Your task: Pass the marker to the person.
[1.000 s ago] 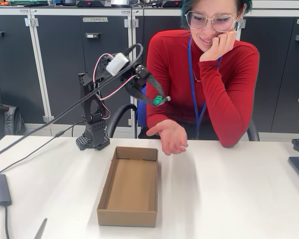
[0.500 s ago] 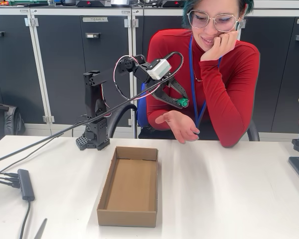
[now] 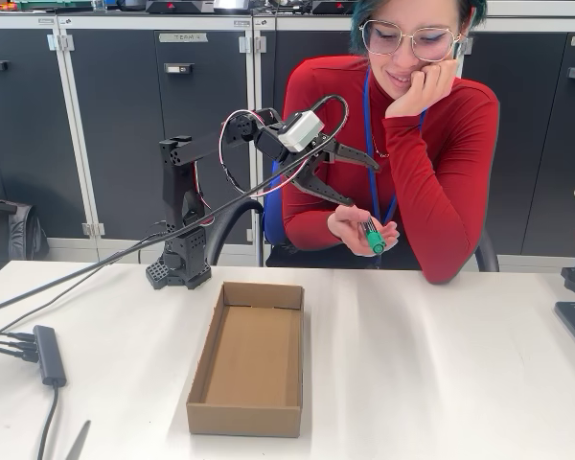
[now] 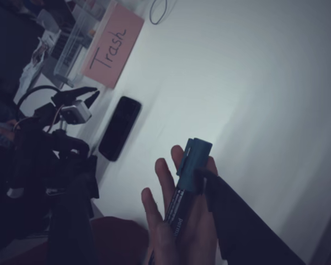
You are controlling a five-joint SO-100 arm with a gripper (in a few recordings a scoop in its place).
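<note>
**Now the marker is in the hand**

Before, the tool [image 3: 353, 175] was pinching the marker [image 3: 372, 237] above the person's open hand [image 3: 362, 228]. Now the tool's two fingers are spread wide apart and hold nothing. The marker lies across the palm, just below the tool, with its green end pointing down toward the surface [image 3: 441, 364]. The hand has come up a little and curls around the marker. In the wrist view the marker [image 4: 186, 185] rests along the fingers of the hand [image 4: 176, 221], beside one dark finger of the tool.

The person [image 3: 402, 134] sits behind the surface, chin on the other hand.

The box [image 3: 199, 383] sits open on the surface with nothing in it.
</note>
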